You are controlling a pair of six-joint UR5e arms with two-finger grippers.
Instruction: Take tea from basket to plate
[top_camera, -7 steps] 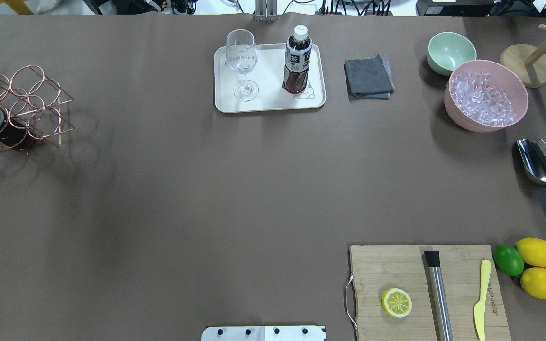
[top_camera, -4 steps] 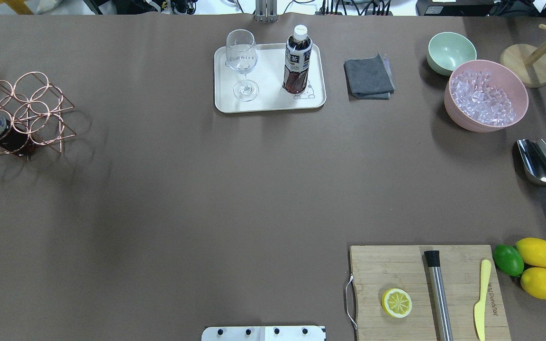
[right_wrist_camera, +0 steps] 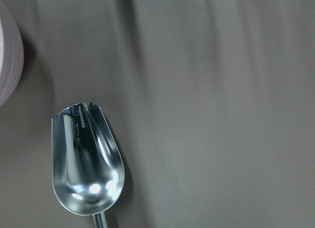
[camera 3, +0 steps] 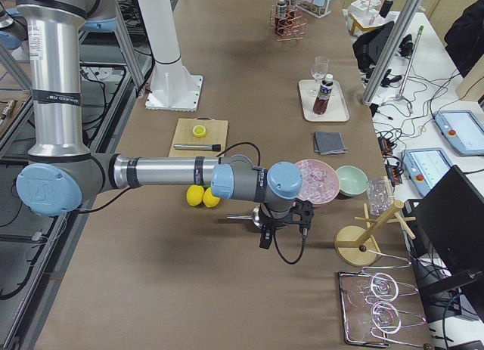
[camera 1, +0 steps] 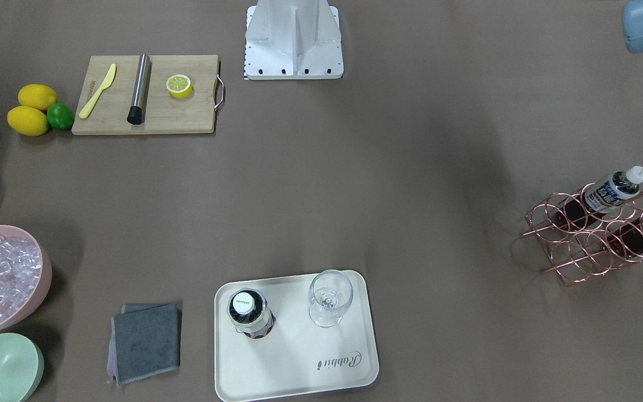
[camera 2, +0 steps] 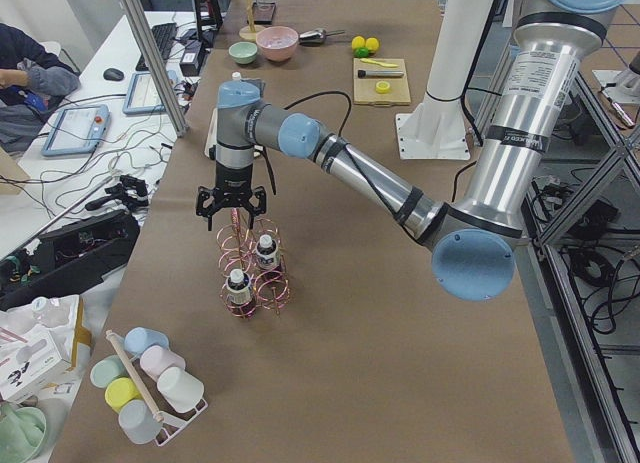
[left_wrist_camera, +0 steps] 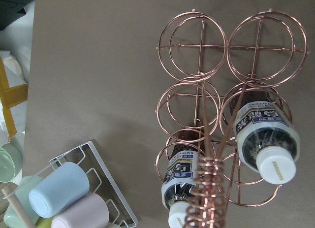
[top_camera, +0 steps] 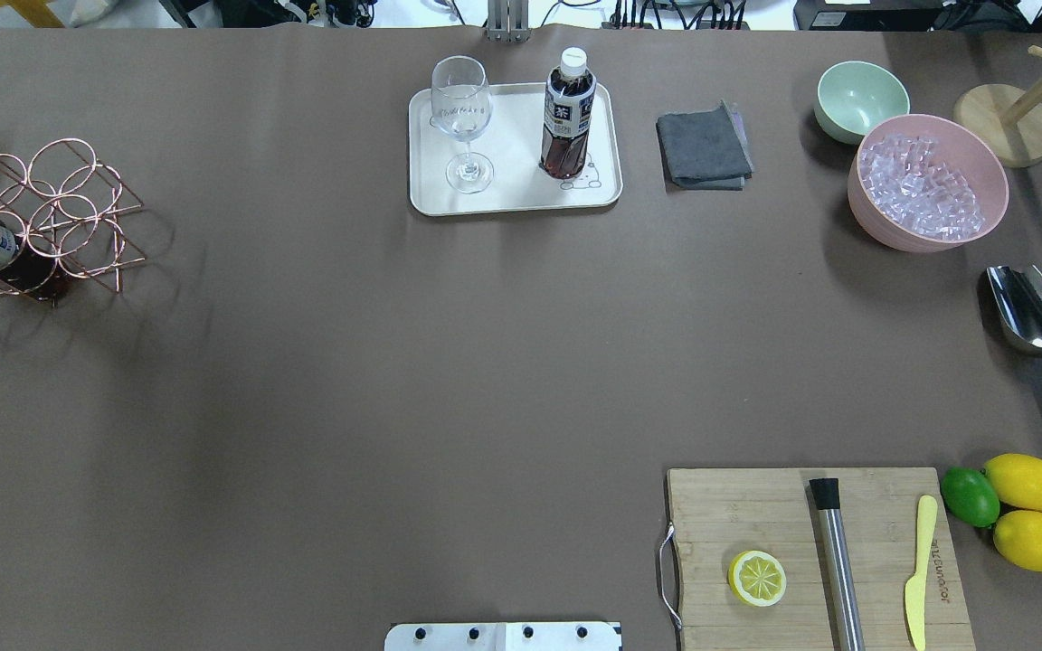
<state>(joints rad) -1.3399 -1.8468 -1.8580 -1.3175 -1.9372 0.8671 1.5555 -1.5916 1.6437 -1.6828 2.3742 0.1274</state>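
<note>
Wobbling a bit, the basket (top_camera: 55,214) had slid at the far left of the overhead view. Two tea bottles (left_wrist_camera: 266,134) stood upright in its rings. One tea bottle (top_camera: 568,117) stood on the plate (top_camera: 512,199), top middle. The left gripper (camera 2: 232,205) hung over the basket, likely finished; it was open. Same for the right gripper (camera 3: 283,225), above the scoop (right_wrist_camera: 88,159).
</note>
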